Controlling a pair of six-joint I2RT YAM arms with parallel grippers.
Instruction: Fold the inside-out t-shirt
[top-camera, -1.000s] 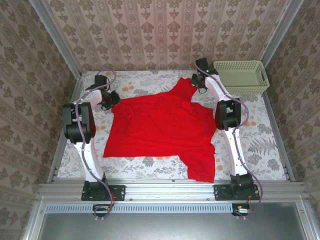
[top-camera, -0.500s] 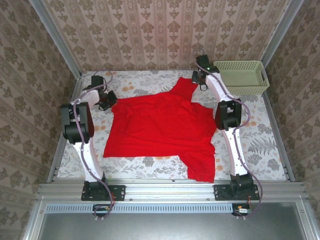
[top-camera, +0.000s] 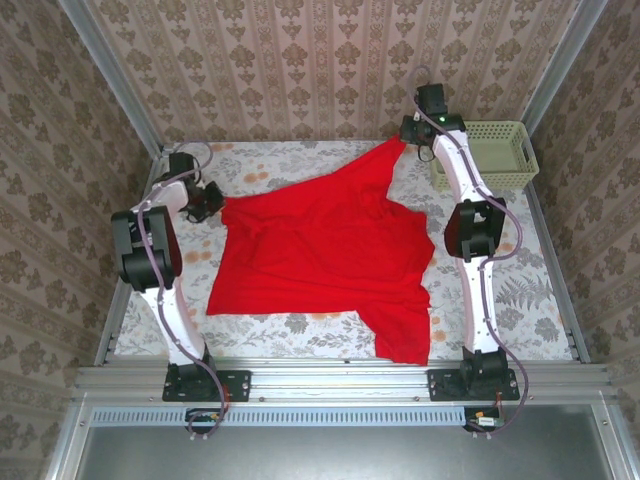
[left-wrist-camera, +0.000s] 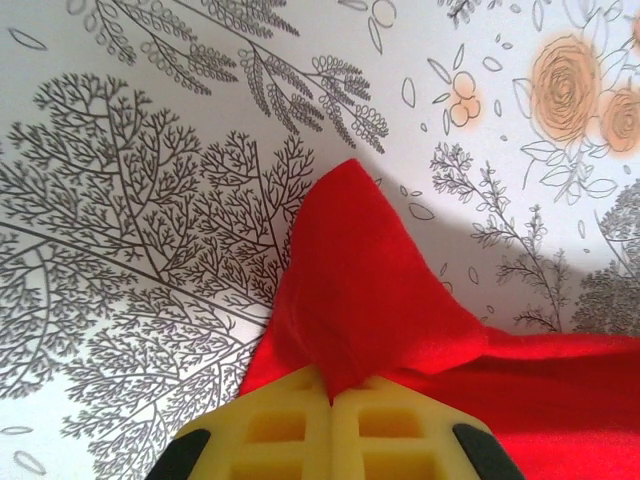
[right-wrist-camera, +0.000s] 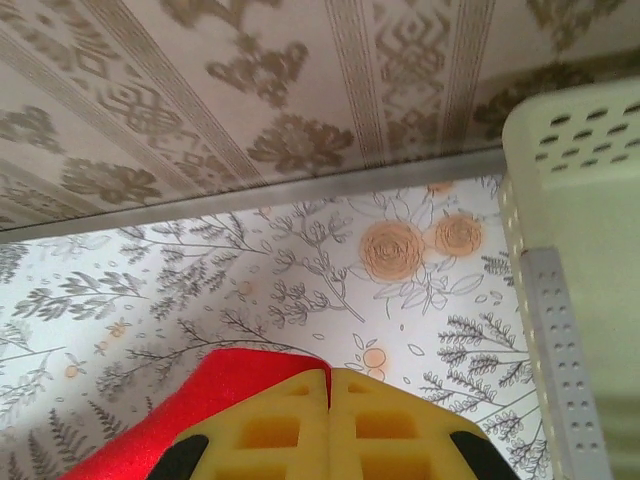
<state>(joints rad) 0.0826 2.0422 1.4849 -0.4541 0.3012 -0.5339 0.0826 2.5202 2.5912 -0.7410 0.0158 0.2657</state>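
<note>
The red inside-out t-shirt (top-camera: 325, 255) lies spread over the floral table, one point stretched toward the back right and a flap hanging near the front edge. At the far left my left gripper (top-camera: 212, 200) is shut on the shirt's left corner; in the left wrist view a red fold (left-wrist-camera: 365, 300) rises from between the yellow fingers (left-wrist-camera: 270, 430), gripper (left-wrist-camera: 332, 395). Up at the back right my right gripper (top-camera: 407, 140) is shut on the shirt's raised corner, lifted above the table. The right wrist view has red cloth (right-wrist-camera: 200, 400) coming out left of the closed gripper (right-wrist-camera: 330, 378).
A pale green basket (top-camera: 500, 155) stands at the back right corner, close to the right gripper, its wall (right-wrist-camera: 575, 250) near in the right wrist view. Patterned walls enclose the table on three sides. Bare floral tabletop (top-camera: 520, 290) lies right of the shirt.
My right gripper has lifted and moved back and right, pulling the shirt's corner into a stretched point. My left gripper has shifted slightly left with the left corner.
</note>
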